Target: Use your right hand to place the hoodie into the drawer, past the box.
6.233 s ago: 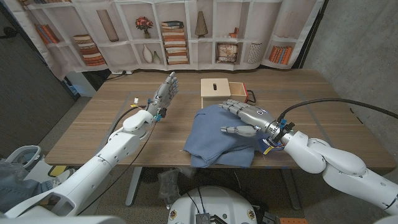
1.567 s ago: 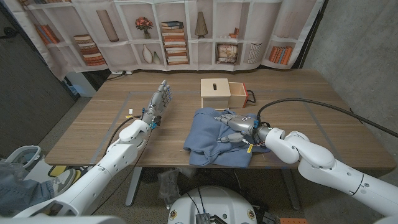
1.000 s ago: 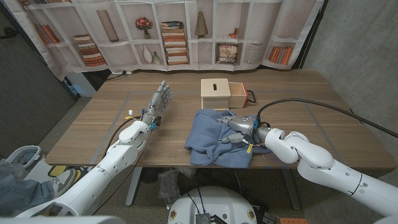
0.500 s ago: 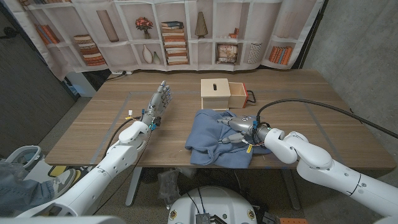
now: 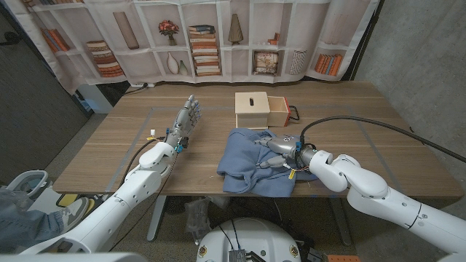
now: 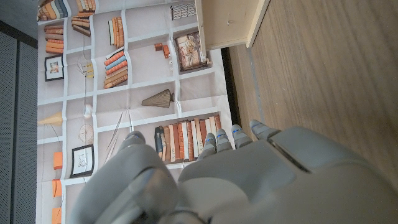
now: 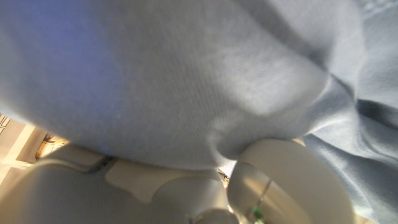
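- Landmark: the box [image 5: 252, 108], light wood with a dark slot in its top, stands on the wooden tabletop [image 5: 349, 116] toward the far side.
- The drawer [image 5: 279, 110] is pulled out of the box on the side of the robot's right arm; a black handle [image 5: 295, 113] is on its red front.
- The hoodie [image 5: 251, 161], blue and rumpled, lies on the tabletop on the near side of the box, just in front of it and the drawer; none of it is in the drawer.
- The right hand [image 5: 275, 150] is on top of the hoodie, near the drawer's front, fingers curled into the cloth. In the right wrist view blue fabric [image 7: 186, 74] bunches over that hand's fingers [image 7: 283, 174], so the hand grips the hoodie.
- The left hand [image 5: 186, 118] is well apart from the box, on its left side, standing upright over the tabletop, fingers straight and spread a little, holding nothing.
- Left wrist view: back of the left hand [image 6: 249, 180], the box's corner [image 6: 230, 22] beyond it, and a printed bookshelf backdrop [image 6: 124, 81].
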{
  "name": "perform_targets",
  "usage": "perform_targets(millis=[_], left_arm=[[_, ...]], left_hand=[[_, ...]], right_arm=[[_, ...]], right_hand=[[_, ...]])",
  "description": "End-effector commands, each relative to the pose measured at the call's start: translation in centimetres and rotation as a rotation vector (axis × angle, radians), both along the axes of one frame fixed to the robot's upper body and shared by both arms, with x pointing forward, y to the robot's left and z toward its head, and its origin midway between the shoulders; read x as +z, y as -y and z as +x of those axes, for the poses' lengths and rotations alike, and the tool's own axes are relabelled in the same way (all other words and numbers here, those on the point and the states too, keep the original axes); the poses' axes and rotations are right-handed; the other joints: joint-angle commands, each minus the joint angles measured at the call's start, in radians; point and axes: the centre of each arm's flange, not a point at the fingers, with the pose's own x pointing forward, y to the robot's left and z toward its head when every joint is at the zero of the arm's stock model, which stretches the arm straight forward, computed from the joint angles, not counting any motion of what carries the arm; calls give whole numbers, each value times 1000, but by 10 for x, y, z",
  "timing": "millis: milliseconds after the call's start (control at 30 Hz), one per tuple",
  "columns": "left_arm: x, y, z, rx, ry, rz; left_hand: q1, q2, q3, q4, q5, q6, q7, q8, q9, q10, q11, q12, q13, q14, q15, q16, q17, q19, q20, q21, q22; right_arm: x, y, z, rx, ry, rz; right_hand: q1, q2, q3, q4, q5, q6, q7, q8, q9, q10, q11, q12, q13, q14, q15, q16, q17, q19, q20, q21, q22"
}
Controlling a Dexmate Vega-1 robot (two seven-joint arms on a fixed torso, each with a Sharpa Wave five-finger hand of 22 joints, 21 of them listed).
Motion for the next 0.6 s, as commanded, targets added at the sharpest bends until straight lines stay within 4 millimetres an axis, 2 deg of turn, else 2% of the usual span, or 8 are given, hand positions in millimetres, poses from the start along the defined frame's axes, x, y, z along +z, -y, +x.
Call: perform_targets(millis=[33,167,267,367,500,600], left_arm=[[-2,1,-1,0,-3,-1],[-1,1,-1,1,-1,-1],[0,1,-2,1,2,0],[0,2,-2,0,3,-1],[-1,2,-1,-1,1,-3],[-2,2,-1,0,-1,-4]], left_hand=[[9,6,-7,0,-1,-3,-2,-1,3,-8,0,3,4,-7,0,6,5,-9,-17,4,3],[10,6,-7,0,-1,-2,-3,0,3,-9,-2,3,4,-7,0,6,5,-9,-17,4,3],[10,6,-8,0,-1,-2,-2,0,3,-8,-1,4,4,-7,1,6,5,-9,-17,4,3],[10,7,-8,0,-1,-2,-2,0,3,-8,0,4,4,-7,1,6,5,-10,-17,3,3],[10,7,-9,0,-1,-2,-2,0,3,-8,0,4,4,-6,1,6,5,-10,-16,4,3],[10,7,-9,0,-1,-3,-2,-1,3,-8,-1,4,4,-7,0,6,5,-10,-16,4,3]], right_arm=[[-1,0,0,17,31,8],[0,0,0,26,43,17],[0,0,0,31,54,22],[0,0,0,29,58,20],[-2,0,1,33,59,30],[-2,1,1,39,68,40]], right_hand=[[162,129,51,-35,8,78,-30,14,3,22,-12,11,5,37,-70,8,10,55,-54,12,5],[180,134,53,-30,5,124,-39,26,3,54,-24,21,5,60,-81,13,16,75,-70,20,7],[204,148,56,-26,1,174,-52,38,5,92,-45,32,5,92,-98,23,24,101,-89,31,9],[237,165,54,-25,-10,259,-55,61,6,146,-71,49,5,132,-116,37,35,124,-113,42,12],[265,184,52,-24,-20,320,-58,77,8,179,-81,59,5,157,-127,49,46,144,-137,53,15],[305,212,50,-26,-33,364,-64,86,10,197,-80,64,6,184,-143,69,66,165,-166,67,19]])
